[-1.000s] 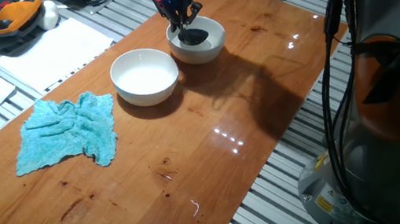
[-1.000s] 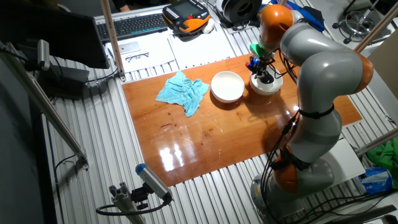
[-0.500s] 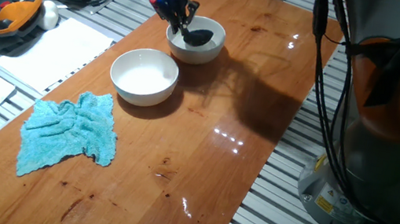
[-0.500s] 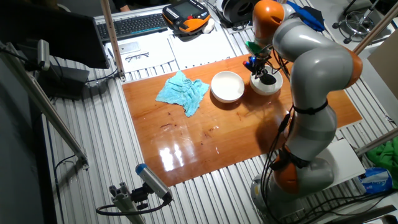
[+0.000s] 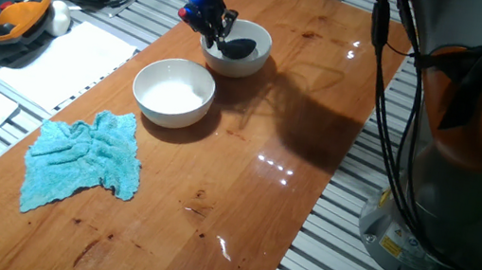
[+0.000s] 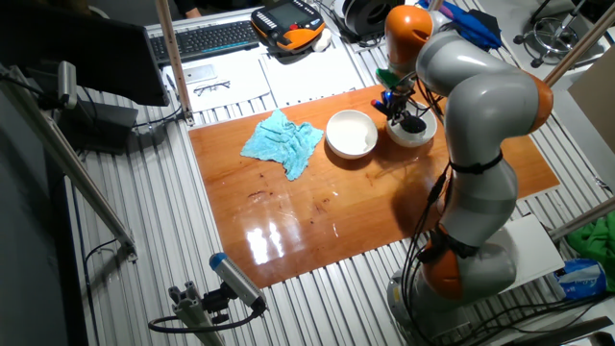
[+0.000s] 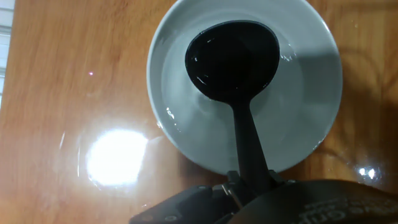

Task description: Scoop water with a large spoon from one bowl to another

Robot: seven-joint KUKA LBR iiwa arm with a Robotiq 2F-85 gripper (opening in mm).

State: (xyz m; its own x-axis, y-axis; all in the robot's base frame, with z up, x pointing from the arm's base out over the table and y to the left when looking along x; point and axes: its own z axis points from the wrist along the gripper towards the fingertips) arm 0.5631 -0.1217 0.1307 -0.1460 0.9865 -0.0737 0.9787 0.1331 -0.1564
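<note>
One fixed view shows the gripper (image 5: 208, 21) closed on the handle of the large spoon (image 5: 235, 46), whose black cup sits inside the far white bowl (image 5: 254, 58) near the table's (image 5: 309, 126) far end. A second white bowl (image 5: 173, 92) stands just beside it, nearer the camera, the two rims close but apart. A crumpled blue cloth (image 5: 84, 161) lies nearer still, close to the table's left edge. The right half of the wooden top is bare out to its edge, beyond which the robot base (image 5: 463, 187) stands.

The other fixed view shows the arm (image 6: 480, 106) bent over the table's far right part, the gripper (image 6: 396, 98) above the bowl (image 6: 415, 132) that holds the spoon. The other bowl (image 6: 351, 133) and the cloth (image 6: 282, 142) lie in a row to its left. The near half of the table is open wood.

Hand view: the spoon's cup (image 7: 231, 59) hangs over the bowl's middle, glossy with water (image 7: 186, 106) around it; the handle runs down to the fingers, which clamp it at the bottom edge. The bowl's rim (image 7: 152, 81) is clear of the spoon's cup on all sides.
</note>
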